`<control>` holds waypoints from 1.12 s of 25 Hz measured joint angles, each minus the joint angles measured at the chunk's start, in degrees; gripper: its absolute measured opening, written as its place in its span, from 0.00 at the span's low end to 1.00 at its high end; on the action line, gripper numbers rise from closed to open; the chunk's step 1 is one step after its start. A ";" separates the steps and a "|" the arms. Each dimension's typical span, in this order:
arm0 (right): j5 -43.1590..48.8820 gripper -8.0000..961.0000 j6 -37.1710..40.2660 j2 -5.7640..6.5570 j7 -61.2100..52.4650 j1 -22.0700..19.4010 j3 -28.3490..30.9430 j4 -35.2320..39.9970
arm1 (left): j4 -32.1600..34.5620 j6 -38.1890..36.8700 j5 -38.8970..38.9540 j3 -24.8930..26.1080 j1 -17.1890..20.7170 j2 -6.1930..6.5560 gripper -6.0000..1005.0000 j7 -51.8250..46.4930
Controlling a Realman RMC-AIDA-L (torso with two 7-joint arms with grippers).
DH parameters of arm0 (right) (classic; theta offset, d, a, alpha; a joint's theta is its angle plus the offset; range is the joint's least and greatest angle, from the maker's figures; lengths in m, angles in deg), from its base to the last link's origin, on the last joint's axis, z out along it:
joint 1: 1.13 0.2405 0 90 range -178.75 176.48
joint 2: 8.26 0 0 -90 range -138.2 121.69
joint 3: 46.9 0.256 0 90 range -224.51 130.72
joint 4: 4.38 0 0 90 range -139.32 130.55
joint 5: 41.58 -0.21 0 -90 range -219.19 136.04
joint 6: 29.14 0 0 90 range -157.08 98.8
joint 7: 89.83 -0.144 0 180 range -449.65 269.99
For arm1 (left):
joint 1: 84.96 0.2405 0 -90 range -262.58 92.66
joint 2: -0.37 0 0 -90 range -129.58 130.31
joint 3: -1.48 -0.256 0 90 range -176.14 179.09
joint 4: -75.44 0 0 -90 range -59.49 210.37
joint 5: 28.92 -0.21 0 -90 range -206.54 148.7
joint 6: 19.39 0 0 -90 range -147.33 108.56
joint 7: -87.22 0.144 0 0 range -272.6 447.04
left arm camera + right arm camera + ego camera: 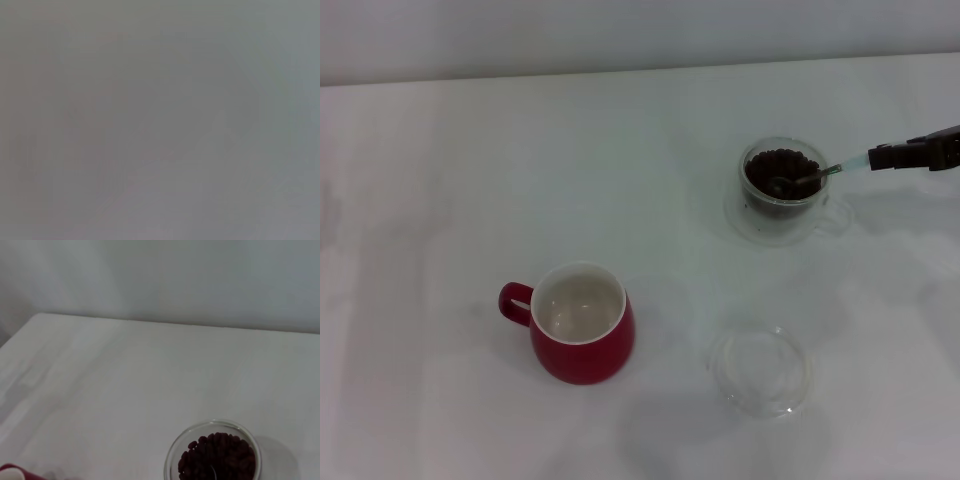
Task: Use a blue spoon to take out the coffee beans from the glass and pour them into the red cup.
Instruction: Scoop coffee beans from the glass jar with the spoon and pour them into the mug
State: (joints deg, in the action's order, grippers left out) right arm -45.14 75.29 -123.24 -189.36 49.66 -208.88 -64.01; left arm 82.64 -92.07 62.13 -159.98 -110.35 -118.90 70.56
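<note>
Red cup (582, 323) empty; right end effector (882, 157) grips blue spoon (820, 173), bowl in coffee beans (782, 173).

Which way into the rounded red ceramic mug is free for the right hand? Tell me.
Probably from above: the red mug stands open-mouthed with bare white table around it. The right hand holds the spoon at the clear glass.

black right hand (882, 157), slim, angular

The right claw (882, 158) runs off the frame edge beside the glass (783, 190); the left wrist view is featureless grey (nothing discernible).
</note>
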 joint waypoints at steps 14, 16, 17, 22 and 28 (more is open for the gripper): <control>2.88 0.16 -2.07 0.33 -8.28 0.03 0.00 0.62 | 0.00 -0.10 0.00 0.00 0.08 0.00 0.79 -0.12; 3.01 0.16 -1.92 0.62 -8.97 -0.06 0.00 1.25 | 0.00 -0.10 0.00 0.00 0.08 0.00 0.79 -0.13; 3.03 0.16 -1.77 0.77 -9.44 -0.17 0.00 1.46 | 0.00 -0.10 0.00 0.00 0.08 0.00 0.79 -0.13; 3.00 0.16 -1.61 1.35 -12.08 -0.52 0.00 2.20 | 0.00 -0.10 0.00 0.00 0.26 0.00 0.78 -0.14; 2.50 0.16 -1.58 3.48 -16.45 -1.40 0.00 7.00 | 0.00 -0.10 0.00 0.00 0.28 0.00 0.78 -0.13</control>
State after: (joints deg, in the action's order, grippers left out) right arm -42.64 73.71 -119.76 -205.80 48.27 -208.88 -57.01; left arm 82.64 -92.16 62.13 -159.98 -110.08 -118.90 70.43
